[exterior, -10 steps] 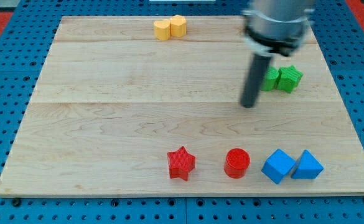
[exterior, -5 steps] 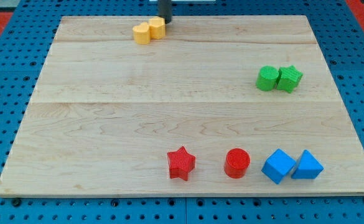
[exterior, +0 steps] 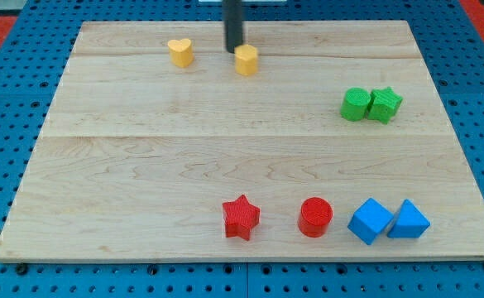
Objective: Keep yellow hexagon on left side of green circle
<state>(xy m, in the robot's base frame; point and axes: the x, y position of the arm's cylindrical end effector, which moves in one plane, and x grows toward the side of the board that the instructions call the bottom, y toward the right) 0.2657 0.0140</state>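
Note:
The yellow hexagon (exterior: 246, 60) lies near the view's top, left of centre-right. My tip (exterior: 235, 50) stands just to its upper left, touching or almost touching it. A yellow heart (exterior: 179, 52) lies apart from it, farther to the view's left. The green circle (exterior: 356, 104) sits at the view's right, touching a green star (exterior: 385, 104) on its right. The yellow hexagon is to the left of the green circle and higher in the view.
A red star (exterior: 241, 217) and a red circle (exterior: 315, 217) lie near the view's bottom. Two blue blocks (exterior: 369, 221) (exterior: 409, 220) sit side by side at the bottom right. The wooden board (exterior: 101, 165) rests on a blue pegboard.
The rod moved from the view's right to the top. The yellow hexagon has been pushed right and slightly down, away from the yellow heart, which shifted left.

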